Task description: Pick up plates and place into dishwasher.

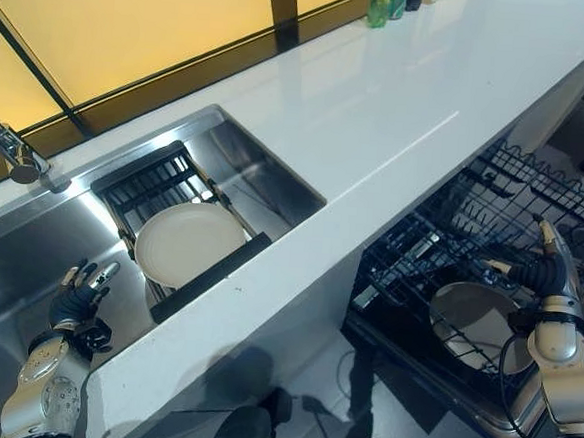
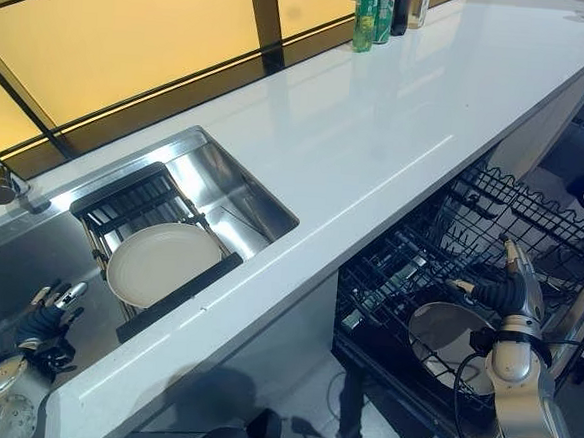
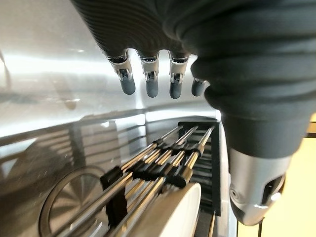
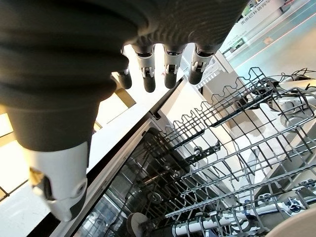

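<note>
Two plates show from the head camera: one white plate (image 1: 188, 242) lies on the black rack (image 1: 146, 182) across the sink (image 1: 29, 251), another plate (image 1: 475, 322) sits in the dishwasher's lower rack (image 1: 493, 218). Left hand (image 1: 78, 302) hangs relaxed, holding nothing, inside the sink. Right hand (image 1: 549, 272) hovers over the dishwasher, fingers straight. Left wrist view: fingers (image 3: 150, 81) extended, what is probably the plate's rim (image 3: 180, 215) below. Right wrist view: fingers (image 4: 170, 61) straight above wire tines.

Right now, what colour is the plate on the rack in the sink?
Plain off-white plate, clearest in the left eye view.
</note>
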